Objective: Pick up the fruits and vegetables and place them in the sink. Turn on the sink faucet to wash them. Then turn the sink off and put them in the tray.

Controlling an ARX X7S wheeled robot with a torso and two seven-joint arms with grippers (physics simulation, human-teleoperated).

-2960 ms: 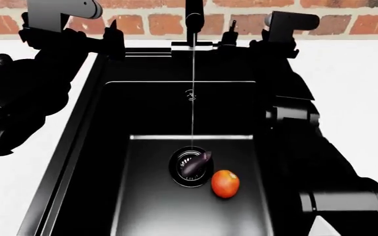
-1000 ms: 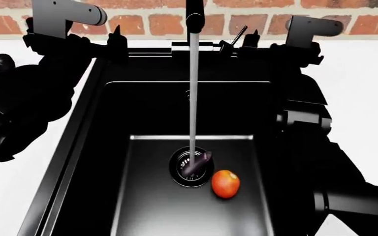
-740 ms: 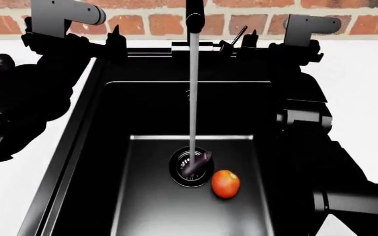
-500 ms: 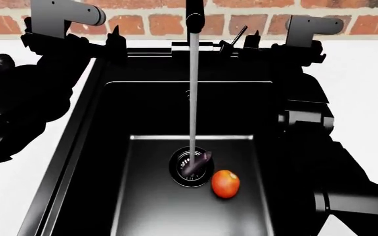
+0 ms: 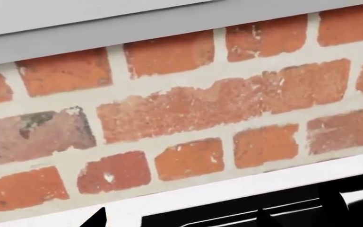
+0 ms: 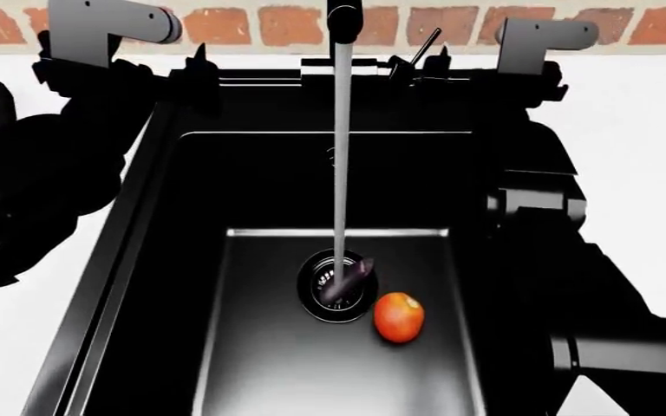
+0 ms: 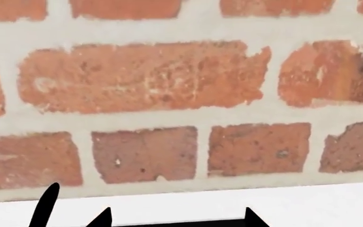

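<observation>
Brick wall (image 6: 252, 24) runs along the far side, white counter (image 6: 645, 156) to either flank, and the black sink (image 6: 159, 260) fills the middle. Water is running: a steady stream drops from the sink faucet (image 6: 343, 19) straight onto the eggplant (image 6: 350, 279), which lies across the drain (image 6: 336, 286). The orange-red fruit (image 6: 399, 317) sits just beside it, to the right and nearer, out of the stream.

The right gripper (image 6: 440, 62) hovers at the far rim, right next to the tilted lever (image 6: 423, 47); fingertips show apart, nothing held. The left gripper (image 6: 200, 65) waits at the far-left corner, its spread I cannot tell, though nothing is visibly in it. Both wrist views face mostly bricks.

I'd say we're mid-wash. Doing it well means letting the water run, then nudging the lever back with a short, light push, since wall and spout crowd that corner. Room is better lower down: the basin floor is open to the near side and left, but the walls are steep, so come in from above for the pick-ups. No tray in sight yet.
</observation>
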